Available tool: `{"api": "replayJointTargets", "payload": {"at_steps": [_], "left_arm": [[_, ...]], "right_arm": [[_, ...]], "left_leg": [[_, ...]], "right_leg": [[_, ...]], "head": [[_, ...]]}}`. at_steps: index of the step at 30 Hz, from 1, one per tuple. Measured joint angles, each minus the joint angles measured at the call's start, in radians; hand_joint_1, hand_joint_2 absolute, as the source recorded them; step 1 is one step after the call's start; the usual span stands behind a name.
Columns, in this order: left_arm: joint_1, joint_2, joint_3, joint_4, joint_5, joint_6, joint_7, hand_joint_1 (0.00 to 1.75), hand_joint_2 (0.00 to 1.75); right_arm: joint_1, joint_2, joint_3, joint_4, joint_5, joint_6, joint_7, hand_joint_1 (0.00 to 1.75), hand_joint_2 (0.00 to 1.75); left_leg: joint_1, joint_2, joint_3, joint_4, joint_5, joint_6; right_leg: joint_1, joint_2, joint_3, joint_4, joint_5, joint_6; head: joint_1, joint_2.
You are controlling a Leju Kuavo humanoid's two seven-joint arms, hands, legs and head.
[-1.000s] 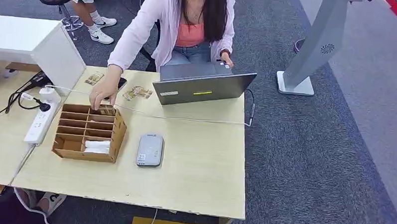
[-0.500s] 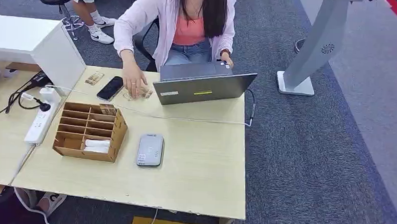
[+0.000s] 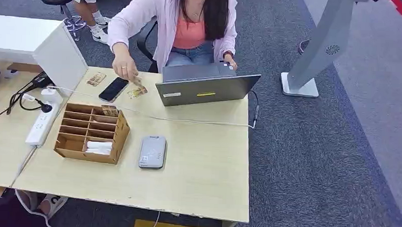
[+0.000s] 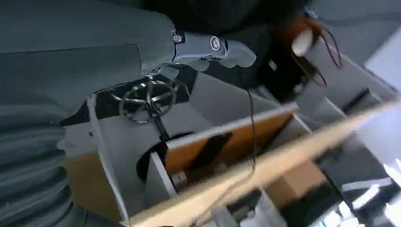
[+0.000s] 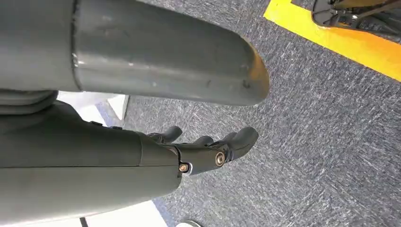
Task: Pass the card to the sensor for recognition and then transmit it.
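**Cut off, blurred or too small**

The seated person in a pale pink jacket (image 3: 164,16) is cropped at the head view's top edge. The printing on the small patterned cards (image 3: 137,92) beside the black phone (image 3: 114,89) is too small to read. The left wrist view is motion-blurred; the grey left hand (image 4: 213,49) shows fingers whose lie cannot be told

Left robot hand (image 4: 208,47) empty, fingers extended. Right robot hand (image 5: 208,151) hanging over the floor, fingers loosely apart, holding nothing.
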Motion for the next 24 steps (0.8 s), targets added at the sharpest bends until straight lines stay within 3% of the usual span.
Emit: {"api": "replayJointTargets", "payload": {"at_steps": [4, 9, 24], "left_arm": [[-0.001, -0.017, 0.001, 0.123, -0.025, 0.069, -0.036, 0.00, 1.75], [-0.004, -0.050, 0.001, 0.221, -0.046, 0.088, -0.056, 0.00, 1.75], [-0.009, -0.062, 0.001, 0.289, -0.047, 0.097, -0.056, 0.00, 1.75]], "right_arm": [[-0.001, 0.000, 0.000, 0.000, 0.009, -0.002, 0.002, 0.00, 0.00], [-0.001, 0.000, 0.000, 0.000, 0.011, -0.003, 0.002, 0.00, 0.00], [-0.001, 0.000, 0.000, 0.000, 0.016, -0.003, 0.002, 0.00, 0.00]], "left_leg": [[0.000, 0.000, 0.000, 0.000, 0.000, 0.000], [0.000, 0.000, 0.000, 0.001, 0.000, 0.000], [0.001, 0.000, 0.000, 0.000, 0.000, 0.000]], "right_leg": [[0.000, 0.000, 0.000, 0.000, 0.000, 0.000], [0.000, 0.000, 0.000, 0.000, 0.000, 0.000], [0.001, 0.000, 0.000, 0.000, 0.000, 0.000]], "head": [[0.000, 0.000], [0.000, 0.000], [0.000, 0.000]]}}
